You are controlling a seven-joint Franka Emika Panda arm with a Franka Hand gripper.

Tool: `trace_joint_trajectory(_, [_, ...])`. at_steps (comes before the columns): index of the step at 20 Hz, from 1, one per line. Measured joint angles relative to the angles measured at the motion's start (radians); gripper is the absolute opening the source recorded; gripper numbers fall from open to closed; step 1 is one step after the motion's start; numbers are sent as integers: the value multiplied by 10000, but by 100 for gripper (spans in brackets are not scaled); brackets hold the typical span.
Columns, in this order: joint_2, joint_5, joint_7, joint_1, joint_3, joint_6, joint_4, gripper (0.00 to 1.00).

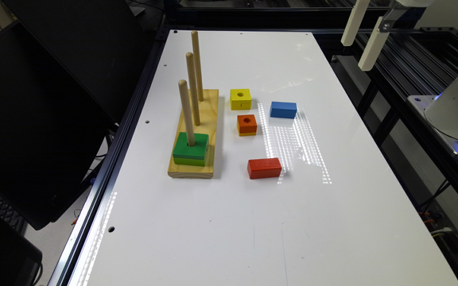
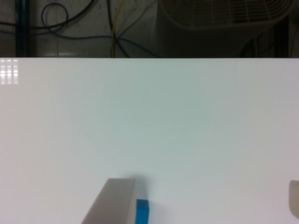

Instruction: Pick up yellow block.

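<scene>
The gripper (image 1: 363, 39) hangs high up near the white table's (image 1: 233, 222) right edge, its two pale fingers (image 1: 374, 49) spread apart and empty. Well below it the yellow block (image 1: 240, 99) sits on the table, a small dark mark on its side, between the wooden peg base (image 1: 195, 155) and the blue block (image 1: 283, 109); the mark is too small to read

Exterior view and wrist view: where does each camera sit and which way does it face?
Exterior view: high past one short end of the table, looking down along it; fingers and robot base show.
Wrist view: on the wrist, facing down at the table and the cables past its edge; open fingers show.
Shared: table, blue block.
</scene>
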Motion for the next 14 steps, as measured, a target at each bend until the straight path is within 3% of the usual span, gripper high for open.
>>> trace_joint_trajectory(5, [74, 16, 12, 26, 47, 80, 69, 100])
trace_joint_trajectory(14, [598, 17, 23, 35, 74, 214, 453, 100])
